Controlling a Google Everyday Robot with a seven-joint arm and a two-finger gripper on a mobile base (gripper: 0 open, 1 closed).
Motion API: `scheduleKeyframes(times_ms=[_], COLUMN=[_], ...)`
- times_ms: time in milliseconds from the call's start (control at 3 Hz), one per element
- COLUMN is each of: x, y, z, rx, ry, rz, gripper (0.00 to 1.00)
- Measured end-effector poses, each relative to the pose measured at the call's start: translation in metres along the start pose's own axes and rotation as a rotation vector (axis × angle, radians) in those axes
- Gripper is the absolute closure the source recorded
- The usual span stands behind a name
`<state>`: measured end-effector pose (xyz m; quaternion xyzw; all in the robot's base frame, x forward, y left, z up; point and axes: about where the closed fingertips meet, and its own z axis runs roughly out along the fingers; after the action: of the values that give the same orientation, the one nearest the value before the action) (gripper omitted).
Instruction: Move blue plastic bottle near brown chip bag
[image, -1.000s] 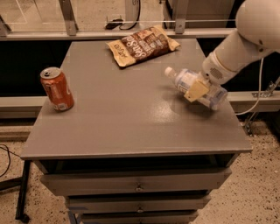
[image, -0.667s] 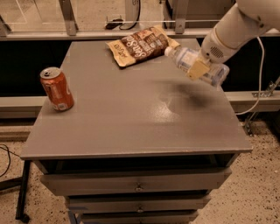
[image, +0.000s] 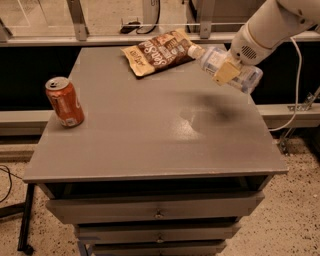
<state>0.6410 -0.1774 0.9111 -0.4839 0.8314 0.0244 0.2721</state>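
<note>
- The gripper (image: 229, 73) is at the back right of the table (image: 150, 145), up in the air. Its jaws are closed snugly on the blue plastic bottle (image: 212, 59), one tan pad pressed flat on the bottle's side.
- The bottle lies tipped on its side in the jaws. Its white cap points left, toward the brown chip bag (image: 159, 51).
- A second ago the bottle was lower and nearer the front, close to the table's right edge. Now it is lifted and carried back, and the cap is just beside the bag's right end.
- A dark shadow on the table below shows the bottle is not resting on anything.
- I think the carry is nearly done. The bottle only needs to be set down by the bag.
- The orange soda can (image: 65, 102) stands far off on the left side.
</note>
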Motion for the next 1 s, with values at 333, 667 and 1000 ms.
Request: scheduleKeyframes(times_ms=[333,667,1000], x=[-0.013,-0.036,-0.055], y=[-0.016,-0.045,-0.065], z=[0.006,0.025,0.053], rx=[0.007,-0.002,-0.035], ry=[-0.068,-0.146,-0.200], rz=[-0.060,-0.165,-0.280], gripper=[1.00,1.00,1.00])
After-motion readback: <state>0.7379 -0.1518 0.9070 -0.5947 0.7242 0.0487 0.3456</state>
